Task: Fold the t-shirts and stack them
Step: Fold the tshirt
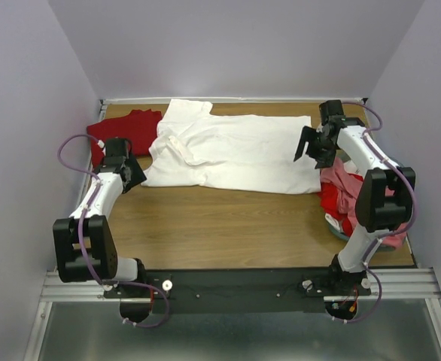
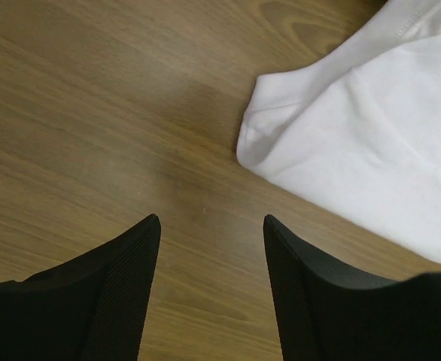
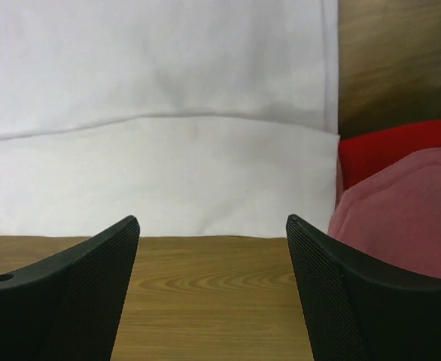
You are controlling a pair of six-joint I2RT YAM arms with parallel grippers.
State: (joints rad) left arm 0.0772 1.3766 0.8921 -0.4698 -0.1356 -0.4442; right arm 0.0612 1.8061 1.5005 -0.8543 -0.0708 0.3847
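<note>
Wooden table [image 1: 228, 226] seen from above, with both arm bases at its near edge. The white shirt [image 1: 243, 154], the largest item, lies spread flat across the far half of the table, collar toward the left and hem toward the right, with one lengthwise crease visible in the right wrist view [image 3: 160, 173]. At the right edge a teal bin [image 1: 339, 232] holds a heap of cloth: the pink shirt [image 1: 348, 188] on top and the red shirt [image 1: 330, 201] beneath and beside it, both just beside the white shirt's right hem [image 3: 409, 218]. The dark red shirt [image 1: 126, 126] lies folded in the far left corner, touching or slightly under the white shirt's left sleeve; which one cannot be told. The right gripper [image 1: 311, 147] hovers at the white shirt's right end, above the hem; its jaws stand wide apart with nothing between them, and bare wood and the shirt's edge show through the gap [image 3: 211, 219]. The left gripper [image 1: 134, 173] sits near the white shirt's near left corner; its jaws are likewise parted and empty over bare table [image 2: 211, 219], with the shirt's rounded corner [image 2: 356, 128] lying apart from the fingertips, ahead and to the right.
</note>
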